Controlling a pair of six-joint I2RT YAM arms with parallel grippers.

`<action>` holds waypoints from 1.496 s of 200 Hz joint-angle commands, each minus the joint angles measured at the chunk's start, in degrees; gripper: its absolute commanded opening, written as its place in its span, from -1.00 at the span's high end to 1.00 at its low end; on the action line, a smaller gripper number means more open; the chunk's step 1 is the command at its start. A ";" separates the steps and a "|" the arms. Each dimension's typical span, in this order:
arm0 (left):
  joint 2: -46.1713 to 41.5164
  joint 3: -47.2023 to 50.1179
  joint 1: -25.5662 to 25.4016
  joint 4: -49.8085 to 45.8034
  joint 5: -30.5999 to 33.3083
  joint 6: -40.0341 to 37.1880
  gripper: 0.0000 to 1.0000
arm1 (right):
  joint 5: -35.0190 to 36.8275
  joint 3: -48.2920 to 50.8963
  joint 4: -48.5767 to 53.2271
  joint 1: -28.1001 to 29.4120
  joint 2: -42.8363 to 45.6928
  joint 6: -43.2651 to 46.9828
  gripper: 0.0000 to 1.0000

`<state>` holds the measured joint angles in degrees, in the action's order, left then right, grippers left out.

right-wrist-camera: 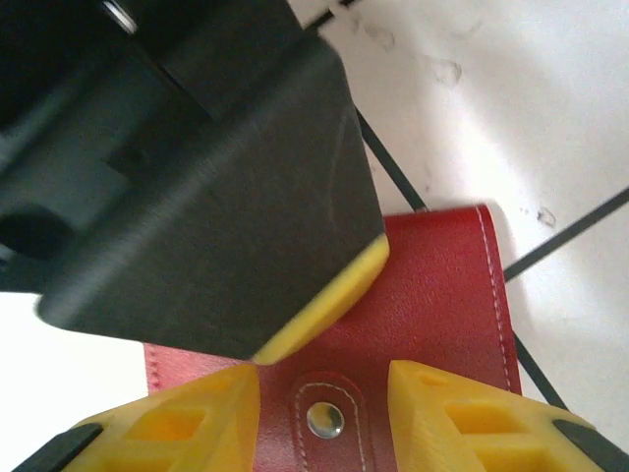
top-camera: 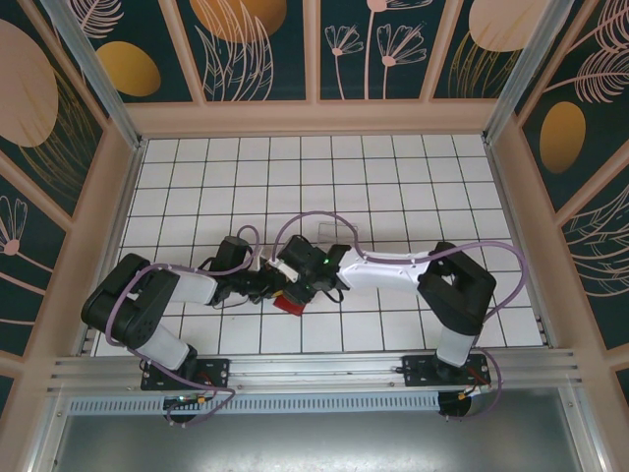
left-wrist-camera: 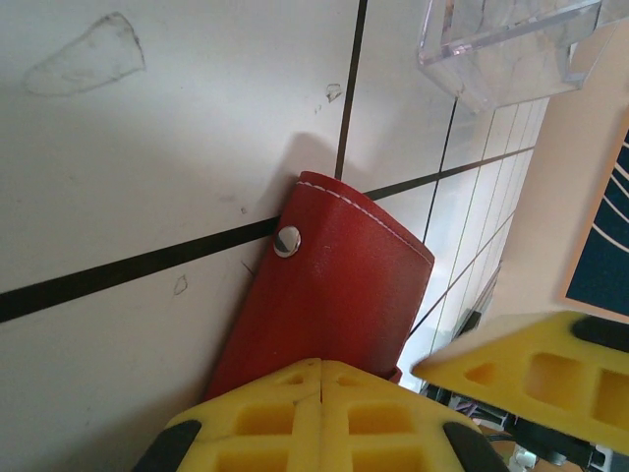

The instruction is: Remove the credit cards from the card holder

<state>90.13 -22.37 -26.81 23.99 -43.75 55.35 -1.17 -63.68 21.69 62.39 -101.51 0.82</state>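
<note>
Top external view: the left arm [top-camera: 182, 290] and the right arm [top-camera: 393, 267] reach in from either side and meet over the near middle of the white tiled table [top-camera: 393, 177].
Card holder, position: the red card holder [top-camera: 288, 303] lies flat on the tiles right under the point where the two wrists meet, part of it covered by them.
Card holder, left wrist view: red stitched leather faces up, crossing a dark grout line, with a small metal snap stud [left-wrist-camera: 287, 241] near its far left corner.
Left gripper: the left gripper [left-wrist-camera: 322, 379] has its yellow fingers pressed together with no gap at the seam. The tips sit on the near end of the holder. I cannot tell whether any leather is caught between them.
Right gripper: the right gripper [right-wrist-camera: 324, 379] has its yellow fingers spread. It is low over the holder, and the stitched closing tab [right-wrist-camera: 326, 420] with its snap lies in the gap, touching neither finger.
Crossing tools: in the right wrist view, a black finger of the left tool slants over the holder, its yellow pad [right-wrist-camera: 324, 300] resting on the red leather.
Clear plastic tray: the tray [left-wrist-camera: 501, 44] stands on the tiles beyond the holder, apart from it.
</note>
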 commanded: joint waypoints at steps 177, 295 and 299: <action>3.74 1.37 -0.33 -3.82 3.37 -2.69 0.92 | 7.24 -4.19 8.52 2.56 -5.90 -0.82 0.30; 6.46 3.12 -0.35 -5.32 5.16 -3.76 0.93 | 8.27 1.52 6.04 1.85 6.11 -3.13 0.62; 6.46 3.00 -0.41 -5.31 5.16 -3.63 0.93 | 8.29 1.77 6.06 1.77 6.49 -3.23 0.63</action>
<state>92.82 -22.17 -26.59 27.38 -45.91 54.06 5.37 -63.51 26.96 64.58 -98.67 -1.54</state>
